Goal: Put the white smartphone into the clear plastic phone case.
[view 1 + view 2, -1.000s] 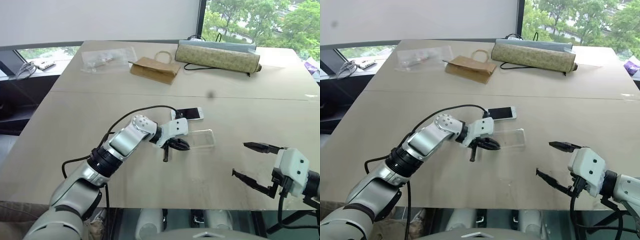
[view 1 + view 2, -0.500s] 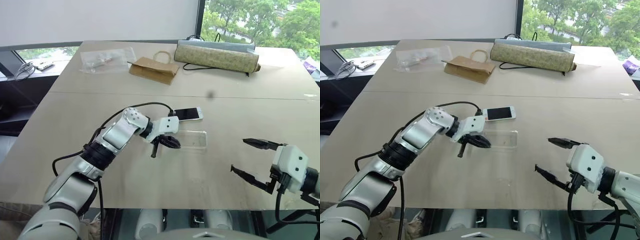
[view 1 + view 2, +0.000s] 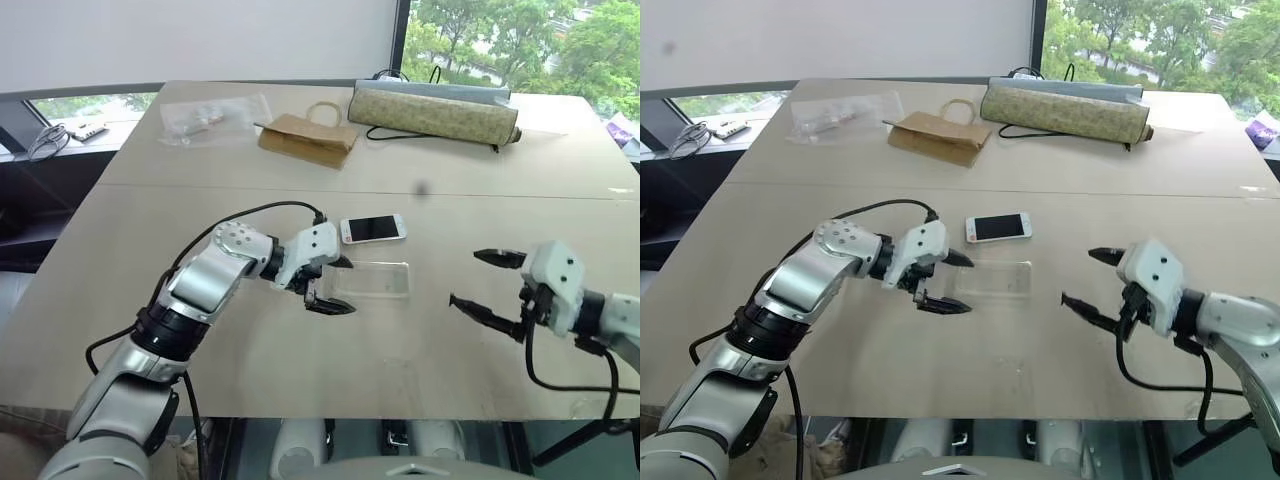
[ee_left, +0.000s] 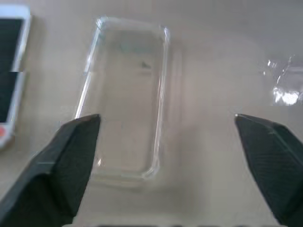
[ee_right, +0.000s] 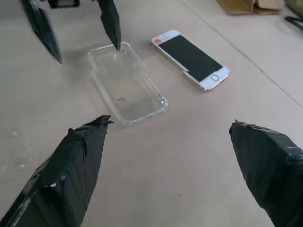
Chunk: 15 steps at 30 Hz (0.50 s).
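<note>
The clear phone case (image 3: 375,280) lies flat and empty at the middle of the table (image 3: 300,360), open side up. The white smartphone (image 3: 373,229) lies screen-up just above it in the frame, close by but apart. The left claw (image 3: 330,285) hovers at the case's left end with its fingers spread wide, holding nothing. At centre right, the right claw (image 3: 485,282) also stands wide apart and empty, pointing toward the case.

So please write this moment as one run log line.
left hand: open, at case end | right hand: open, empty | white smartphone: on table, beside clear plastic phone case | case: empty
</note>
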{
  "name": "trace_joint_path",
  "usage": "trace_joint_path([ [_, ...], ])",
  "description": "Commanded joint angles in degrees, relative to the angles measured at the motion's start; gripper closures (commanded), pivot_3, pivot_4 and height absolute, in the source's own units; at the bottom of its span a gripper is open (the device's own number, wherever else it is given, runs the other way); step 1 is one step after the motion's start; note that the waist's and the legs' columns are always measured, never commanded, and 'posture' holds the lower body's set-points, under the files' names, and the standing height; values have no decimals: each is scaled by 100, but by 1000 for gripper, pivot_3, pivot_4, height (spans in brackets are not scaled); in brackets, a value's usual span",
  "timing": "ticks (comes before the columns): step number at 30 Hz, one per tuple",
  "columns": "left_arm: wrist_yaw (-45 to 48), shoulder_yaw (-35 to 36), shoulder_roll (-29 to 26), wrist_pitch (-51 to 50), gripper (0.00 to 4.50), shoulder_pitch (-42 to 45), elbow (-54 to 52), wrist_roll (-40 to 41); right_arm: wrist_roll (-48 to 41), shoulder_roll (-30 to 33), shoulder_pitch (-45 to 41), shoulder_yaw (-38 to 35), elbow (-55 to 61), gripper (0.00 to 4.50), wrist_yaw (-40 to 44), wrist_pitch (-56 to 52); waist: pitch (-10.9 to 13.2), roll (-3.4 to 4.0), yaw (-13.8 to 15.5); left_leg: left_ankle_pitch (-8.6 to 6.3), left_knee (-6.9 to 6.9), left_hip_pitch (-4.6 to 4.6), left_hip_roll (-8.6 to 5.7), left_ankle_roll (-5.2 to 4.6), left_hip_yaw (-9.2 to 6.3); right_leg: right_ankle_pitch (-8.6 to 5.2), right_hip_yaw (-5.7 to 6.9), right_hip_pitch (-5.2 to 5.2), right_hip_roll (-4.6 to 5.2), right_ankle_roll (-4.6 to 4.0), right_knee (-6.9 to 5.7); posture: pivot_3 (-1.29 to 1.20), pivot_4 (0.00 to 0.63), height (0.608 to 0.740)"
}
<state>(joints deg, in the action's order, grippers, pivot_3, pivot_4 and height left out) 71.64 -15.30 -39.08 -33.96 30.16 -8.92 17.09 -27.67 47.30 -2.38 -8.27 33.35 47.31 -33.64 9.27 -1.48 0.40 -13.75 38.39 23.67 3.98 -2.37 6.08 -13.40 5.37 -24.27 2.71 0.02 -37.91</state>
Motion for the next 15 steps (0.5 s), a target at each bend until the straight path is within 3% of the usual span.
trace_joint_path([
  [1,-371,712,4,-298,17,-352,-510,503,111,26,-700,457,-317,0,228,92,0,0,20,0,0,1,0,0,-1,0,1,0,0,0,0,0,150,740],
  [8,-1312,1747,118,12,17,-1384,-894,636,1202,-515,-3118,2219,-2212,0,452,-168,1,3,-16,1,1,0,1,0,3,3,0,-3,-1,-3,-3,0,150,740],
  [11,-1294,2077,303,2061,17,-2024,-1040,200,1828,-1036,-4130,2782,-3522,0,436,238,1,3,-45,1,0,2,1,1,2,14,3,-4,1,-23,-1,0,150,740],
  [15,-1315,2435,167,918,17,-2333,-1298,1173,2386,-1540,-4972,3211,-5083,0,725,931,1,3,10,15,-4,21,0,26,10,15,5,-22,11,-26,-2,0,150,740],
])
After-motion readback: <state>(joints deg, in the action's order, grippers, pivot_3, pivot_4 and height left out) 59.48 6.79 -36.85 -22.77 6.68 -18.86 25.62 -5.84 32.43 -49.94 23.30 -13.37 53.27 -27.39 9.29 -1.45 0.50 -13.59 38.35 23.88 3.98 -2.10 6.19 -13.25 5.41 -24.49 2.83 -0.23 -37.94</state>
